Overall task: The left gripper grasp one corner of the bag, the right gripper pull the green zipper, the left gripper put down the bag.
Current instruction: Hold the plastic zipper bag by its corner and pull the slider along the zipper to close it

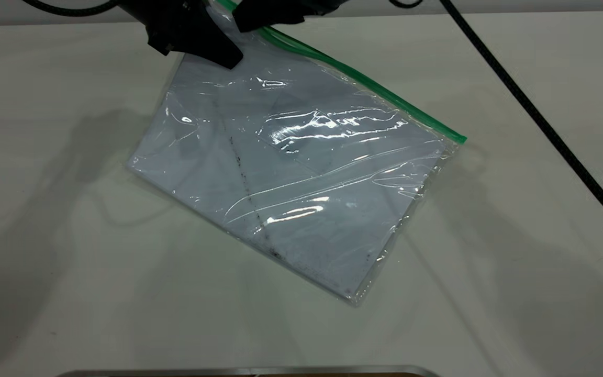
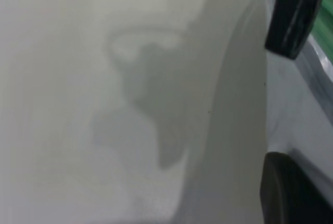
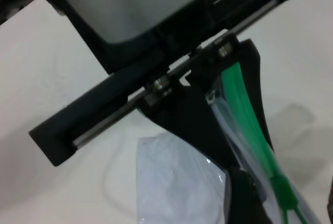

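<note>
- You get bright, even light on the white table (image 1: 516, 293), with soft grey shadows spreading to both sides of the bag (image 1: 291, 173).
- White streaks of glare run across the bag's wrinkled plastic.
- Your left wrist view is hazy and soft; a blurred shadow sits mid-table.
- Your right wrist view is blurred up close, the green zipper (image 3: 250, 130) smeared.

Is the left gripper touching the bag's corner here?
Touching. The right wrist view shows the left gripper fingers closed around the corner of the bag.
</note>
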### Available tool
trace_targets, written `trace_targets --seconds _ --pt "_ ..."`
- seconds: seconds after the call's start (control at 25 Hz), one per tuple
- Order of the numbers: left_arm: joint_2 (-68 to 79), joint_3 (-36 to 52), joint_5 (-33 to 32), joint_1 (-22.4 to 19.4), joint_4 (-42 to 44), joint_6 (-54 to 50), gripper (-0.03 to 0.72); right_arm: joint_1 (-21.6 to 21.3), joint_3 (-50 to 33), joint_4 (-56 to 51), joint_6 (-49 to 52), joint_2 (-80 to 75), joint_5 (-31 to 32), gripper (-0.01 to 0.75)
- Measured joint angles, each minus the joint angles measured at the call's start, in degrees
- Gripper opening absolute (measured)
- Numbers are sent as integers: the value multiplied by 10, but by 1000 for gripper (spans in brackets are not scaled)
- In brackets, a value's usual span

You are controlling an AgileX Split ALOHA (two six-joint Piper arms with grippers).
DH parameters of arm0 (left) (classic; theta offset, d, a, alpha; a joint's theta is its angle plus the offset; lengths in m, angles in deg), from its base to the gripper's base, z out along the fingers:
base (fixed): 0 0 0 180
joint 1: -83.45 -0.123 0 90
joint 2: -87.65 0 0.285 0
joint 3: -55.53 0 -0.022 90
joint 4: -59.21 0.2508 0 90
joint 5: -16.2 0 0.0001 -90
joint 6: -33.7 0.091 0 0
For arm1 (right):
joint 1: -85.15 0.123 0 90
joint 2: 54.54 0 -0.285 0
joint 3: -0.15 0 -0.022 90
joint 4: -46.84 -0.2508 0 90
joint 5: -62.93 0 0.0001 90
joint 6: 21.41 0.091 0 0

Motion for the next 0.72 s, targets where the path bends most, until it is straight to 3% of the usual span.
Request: trace_targets --seconds 0.4,0.56,0.72 --pt "0 0 1 0 0 0 54 0 0 -31 -1 -6 7 399" --pt "0 0 1 0 0 0 54 0 0 -33 -2 -6 8 306" --pt "0 0 1 0 0 0 54 0 0 -34 -2 -6 8 155"
